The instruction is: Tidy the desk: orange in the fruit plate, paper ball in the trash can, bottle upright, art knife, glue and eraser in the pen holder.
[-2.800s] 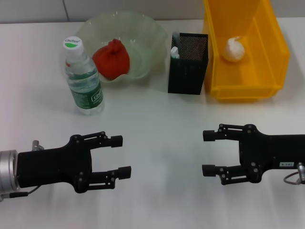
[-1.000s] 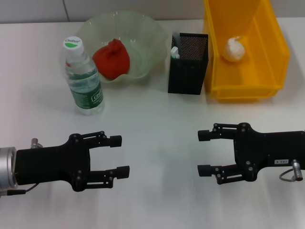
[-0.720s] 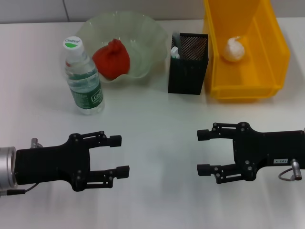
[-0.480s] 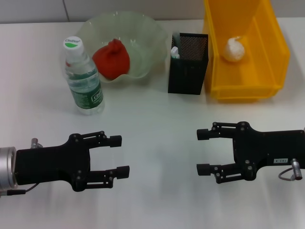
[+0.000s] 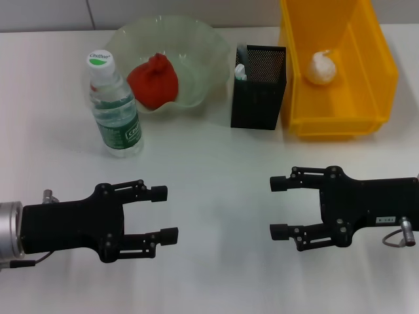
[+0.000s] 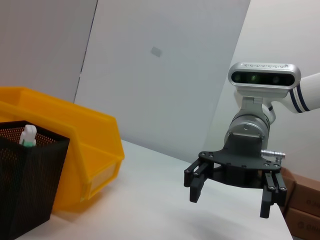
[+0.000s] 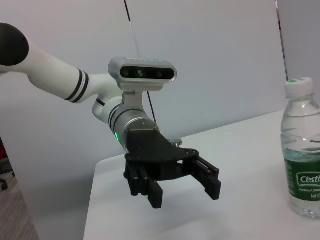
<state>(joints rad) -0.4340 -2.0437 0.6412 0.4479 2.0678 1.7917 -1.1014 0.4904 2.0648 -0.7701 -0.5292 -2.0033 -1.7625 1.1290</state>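
Observation:
The orange (image 5: 153,80) lies in the pale green fruit plate (image 5: 196,46). The paper ball (image 5: 322,67) lies in the yellow bin (image 5: 337,124) that serves as trash can. The bottle (image 5: 114,108) stands upright left of the plate; it also shows in the right wrist view (image 7: 302,150). The black mesh pen holder (image 5: 258,87) holds a white item; it shows in the left wrist view (image 6: 25,185) too. My left gripper (image 5: 165,214) is open and empty over the near left table. My right gripper (image 5: 279,208) is open and empty at near right.
The white table (image 5: 209,163) lies bare between the grippers and the objects at the back. Brown boxes (image 6: 300,200) show past the table edge in the left wrist view.
The right gripper has shifted slightly to the left. The left gripper and the objects have not moved.

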